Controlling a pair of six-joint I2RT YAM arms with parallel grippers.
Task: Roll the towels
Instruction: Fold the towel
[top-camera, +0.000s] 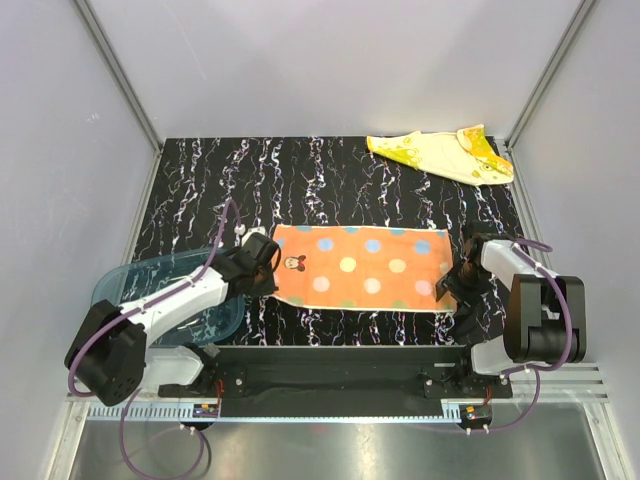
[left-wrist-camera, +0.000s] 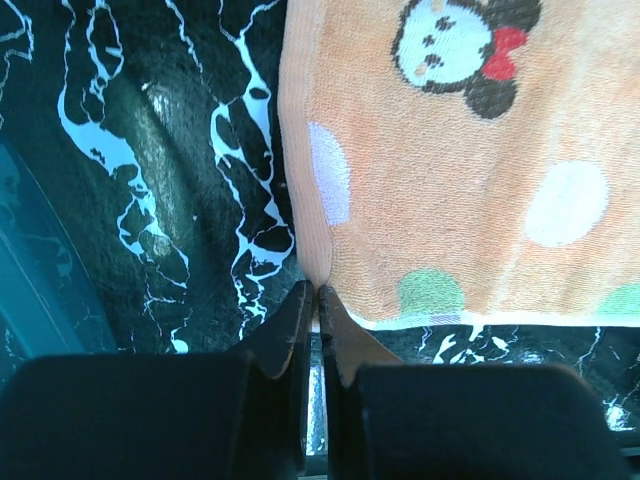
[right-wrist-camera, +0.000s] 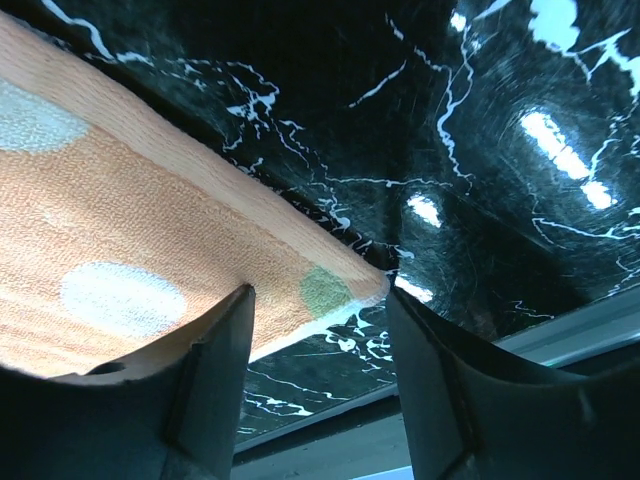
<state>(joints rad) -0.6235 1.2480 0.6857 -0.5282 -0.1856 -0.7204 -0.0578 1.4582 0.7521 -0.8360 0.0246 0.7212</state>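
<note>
The orange towel (top-camera: 360, 267) lies flat on the counter (top-camera: 330, 180), its long axis running left to right across the front of both arms and its short ends pointing at one arm each. The left end effector (left-wrist-camera: 318, 292) sits at the towel's near left corner, its jaws closed and pinching that corner's hem. The right end effector (right-wrist-camera: 318, 295) sits at the near right corner with its jaws apart, one on each side of the corner, gripping nothing yet. So the towel stretches away from each end effector toward the other, and each arm is nearest its own end. The likely next move is to close the right jaws and lift the near edge. The yellow towel (top-camera: 442, 152) lies crumpled well beyond the orange towel's far right corner, nearer the right arm. A blue tray (top-camera: 130, 285) sits just left of the orange towel.
</note>
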